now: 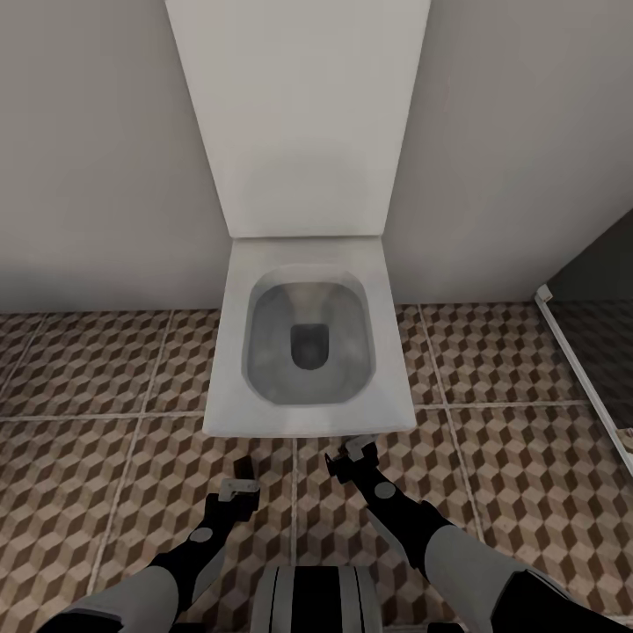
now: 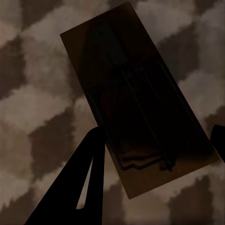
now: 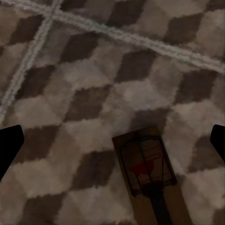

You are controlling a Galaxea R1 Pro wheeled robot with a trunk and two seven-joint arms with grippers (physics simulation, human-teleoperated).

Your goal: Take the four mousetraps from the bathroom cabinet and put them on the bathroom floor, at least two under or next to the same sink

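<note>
Facing the toilet (image 1: 308, 343) over the floor (image 1: 79, 457), I hold my left gripper (image 2: 154, 154) wide around a trap (image 2: 136, 98) lying lengthwise straight ahead, while the right gripper (image 3: 112, 140), also wide, hovers above another trap (image 3: 147, 173).

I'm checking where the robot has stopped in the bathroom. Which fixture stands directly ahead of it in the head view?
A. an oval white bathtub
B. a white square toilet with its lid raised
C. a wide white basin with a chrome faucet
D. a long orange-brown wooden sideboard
B: the white square toilet stands against the wall, lid up and bowl open, on the cube-patterned tile floor just beyond both grippers.
</note>
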